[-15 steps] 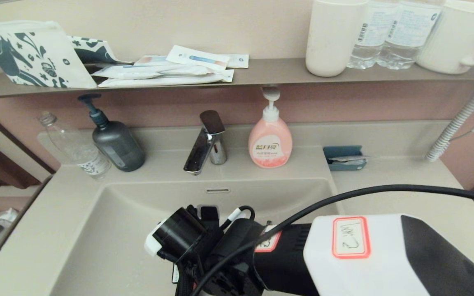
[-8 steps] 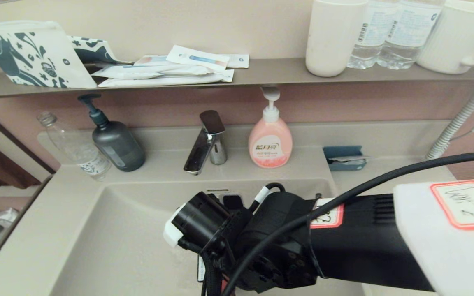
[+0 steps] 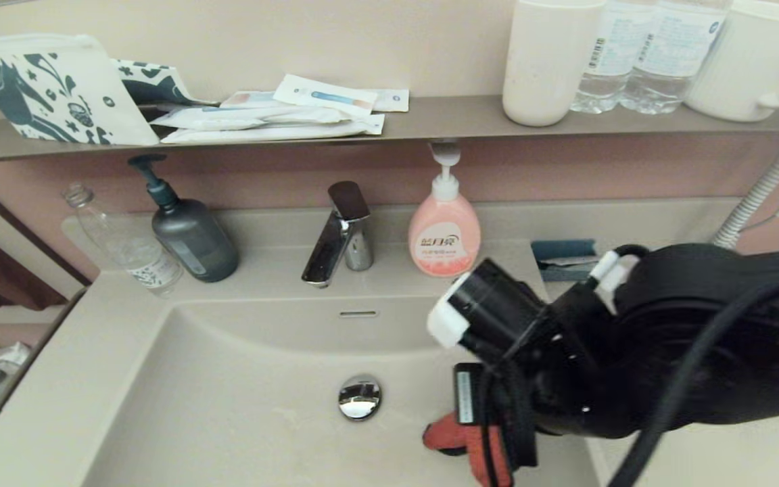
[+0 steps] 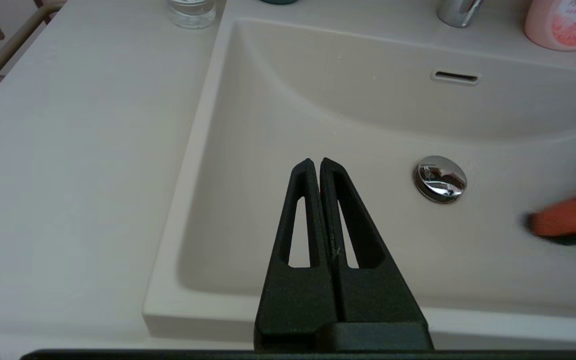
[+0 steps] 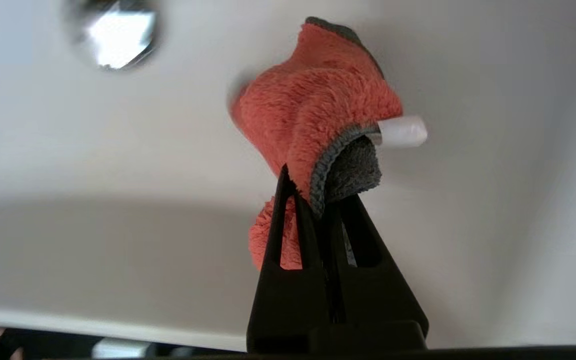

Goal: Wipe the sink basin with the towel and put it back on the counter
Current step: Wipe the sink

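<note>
The beige sink basin [image 3: 227, 406] has a chrome drain plug [image 3: 359, 396] and an overflow slot [image 3: 358, 314]. My right gripper [image 5: 315, 195] is shut on the towel [image 5: 313, 105], whose red-orange face bulges past the fingertips and whose dark grey face is folded inside. In the head view the towel [image 3: 450, 436] pokes out under my right wrist [image 3: 565, 352], low over the basin floor, right of the plug. My left gripper [image 4: 315, 162] hangs shut and empty over the basin's left half. The counter [image 3: 112, 304] frames the basin.
Behind the basin stand a faucet [image 3: 339, 237], a pink soap bottle [image 3: 443, 233], a dark pump bottle [image 3: 193, 237], a clear bottle [image 3: 126, 247] and a blue holder [image 3: 562, 253]. The shelf [image 3: 430, 115] above carries a patterned pouch [image 3: 51, 88], sachets, cups and bottles.
My right arm has swept from the basin's middle to its right side, taking the towel along. The drain plug and the towel have come into sight.
</note>
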Controlling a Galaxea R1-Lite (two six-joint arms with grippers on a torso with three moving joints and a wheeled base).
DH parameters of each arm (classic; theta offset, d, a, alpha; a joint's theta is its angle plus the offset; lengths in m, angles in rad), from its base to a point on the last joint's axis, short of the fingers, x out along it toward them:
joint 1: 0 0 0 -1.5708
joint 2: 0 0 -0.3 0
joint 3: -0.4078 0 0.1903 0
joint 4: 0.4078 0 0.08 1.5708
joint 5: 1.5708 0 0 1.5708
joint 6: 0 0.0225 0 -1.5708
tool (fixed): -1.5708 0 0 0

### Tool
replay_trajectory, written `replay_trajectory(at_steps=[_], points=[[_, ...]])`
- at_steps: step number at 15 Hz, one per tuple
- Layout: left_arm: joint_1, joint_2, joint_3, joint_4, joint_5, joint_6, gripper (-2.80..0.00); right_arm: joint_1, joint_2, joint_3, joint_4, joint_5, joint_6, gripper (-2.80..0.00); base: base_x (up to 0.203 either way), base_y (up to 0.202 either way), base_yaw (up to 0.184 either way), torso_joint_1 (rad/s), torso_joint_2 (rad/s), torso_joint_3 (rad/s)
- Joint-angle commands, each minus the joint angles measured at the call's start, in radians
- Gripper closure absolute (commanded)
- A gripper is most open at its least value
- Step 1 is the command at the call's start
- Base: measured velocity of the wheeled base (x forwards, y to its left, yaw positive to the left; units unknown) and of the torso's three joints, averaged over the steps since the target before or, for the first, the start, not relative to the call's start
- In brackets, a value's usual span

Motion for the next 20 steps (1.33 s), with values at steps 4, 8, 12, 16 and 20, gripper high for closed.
replay_trajectory(at_steps=[4,8,12,16,20], points=[[0.000,0.001,0.000,0.000,0.000,-0.001,0.00,-0.224,-0.406,0.229,0.004,-0.011,-0.149,0.00,0.000,0.000,0.000,0.000,0.00,0.000],[0.000,0.001,0.000,0.000,0.000,-0.001,0.00,-0.535,-0.625,0.350,0.052,0.015,-0.361,0.00,0.000,0.000,0.000,0.000,0.00,0.000],[0.000,0.001,0.000,0.000,0.000,-0.001,0.00,-0.769,-0.690,0.453,0.081,0.055,-0.457,0.00,0.000,0.000,0.000,0.000,0.00,0.000],[0.001,0.001,0.000,-0.001,0.000,-0.001,0.00,-0.868,-0.676,0.501,0.076,0.076,-0.513,0.00,0.000,0.000,0.000,0.000,0.00,0.000],[-0.001,0.001,0.000,0.000,0.000,-0.001,0.00,-0.873,-0.611,0.633,-0.110,0.072,-0.519,0.00,0.000,0.000,0.000,0.000,0.00,0.000]])
